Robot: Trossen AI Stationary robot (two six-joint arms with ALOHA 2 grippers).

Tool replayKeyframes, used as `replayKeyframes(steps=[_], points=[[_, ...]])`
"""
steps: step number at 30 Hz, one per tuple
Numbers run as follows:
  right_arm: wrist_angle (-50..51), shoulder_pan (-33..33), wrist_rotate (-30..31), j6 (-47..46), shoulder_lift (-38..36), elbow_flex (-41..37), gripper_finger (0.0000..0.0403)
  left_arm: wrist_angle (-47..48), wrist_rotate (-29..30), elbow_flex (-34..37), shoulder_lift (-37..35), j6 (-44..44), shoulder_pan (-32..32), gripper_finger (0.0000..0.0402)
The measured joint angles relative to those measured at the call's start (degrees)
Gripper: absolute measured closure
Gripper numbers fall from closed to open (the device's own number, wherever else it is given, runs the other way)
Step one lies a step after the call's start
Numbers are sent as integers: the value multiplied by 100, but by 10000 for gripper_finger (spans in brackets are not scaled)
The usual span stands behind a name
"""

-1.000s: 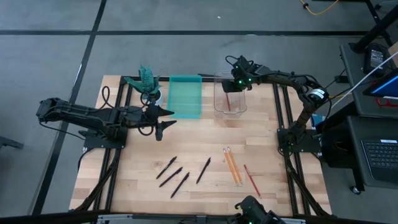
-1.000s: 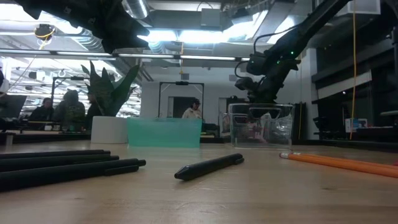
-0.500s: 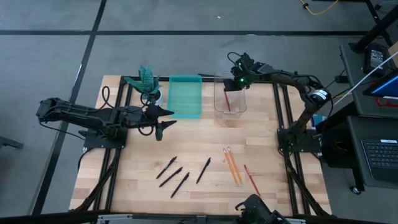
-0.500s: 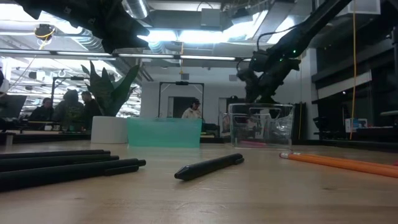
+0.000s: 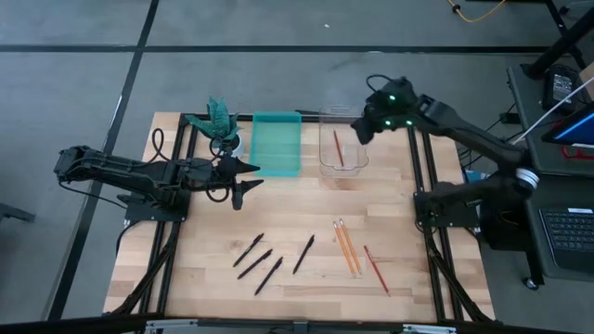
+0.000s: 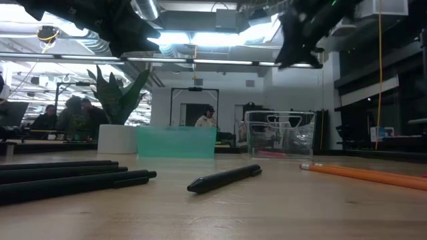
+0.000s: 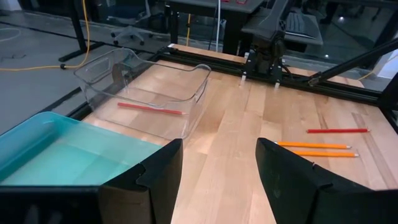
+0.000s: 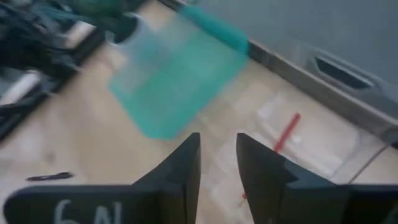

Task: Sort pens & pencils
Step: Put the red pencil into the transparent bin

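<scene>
Several black pens [image 5: 268, 261] lie flat on the table's near half, and show close by in the low view [image 6: 223, 179]. Right of them lie two orange pencils [image 5: 346, 246] and one red pencil [image 5: 376, 269]. Another red pencil [image 5: 338, 148] lies flat on the floor of the clear bin [image 5: 327, 160], also seen in the left wrist view [image 7: 151, 109]. My right gripper [image 5: 364, 130] hovers high over the bin's right side, open and holding nothing [image 8: 217, 168]. My left gripper [image 5: 243, 176] waits open [image 7: 217, 174] beside the teal bin [image 5: 277, 144].
The teal bin stands left of the clear bin at the table's far side, with a potted plant [image 5: 221, 119] at its left. Bare wood lies between the bins and the pens and pencils. People show in the room behind [image 6: 67, 113].
My right gripper has risen out of the clear bin's mouth and swung up and toward the table's right edge. The red pencil has been let go and now lies in the bin. The left arm has kept still.
</scene>
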State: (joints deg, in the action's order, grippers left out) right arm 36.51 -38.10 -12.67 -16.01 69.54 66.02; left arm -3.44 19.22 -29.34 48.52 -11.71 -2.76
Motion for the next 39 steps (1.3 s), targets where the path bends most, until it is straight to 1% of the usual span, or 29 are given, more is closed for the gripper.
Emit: replayKeyframes(steps=[3,7,9,14,17,21,25,33,39], points=[[148,247,11,-13,-493,0,298,0,2,0,1,6,1,204],[624,564,79,-67,-1067,0,298,0,2,0,2,5,2,204],[934,765,299,-230,-1287,0,297,0,2,0,0,7,2,204],[1475,1439,1110,-786,-1646,-2,297,0,2,0,0,7,2,204],[1667,1867,1312,-1141,-1766,-2,297,0,2,0,2,7,0,204],[1892,2459,1387,-1665,-1834,-2,297,0,1,0,0,7,2,204],[2184,3129,1688,-2274,-1827,-2,297,0,2,0,2,7,2,204],[2548,4554,2481,-3367,-1662,-4,297,0,2,0,0,7,2,204],[2616,5532,2583,-4082,-1271,-4,297,0,2,0,0,7,2,204]])
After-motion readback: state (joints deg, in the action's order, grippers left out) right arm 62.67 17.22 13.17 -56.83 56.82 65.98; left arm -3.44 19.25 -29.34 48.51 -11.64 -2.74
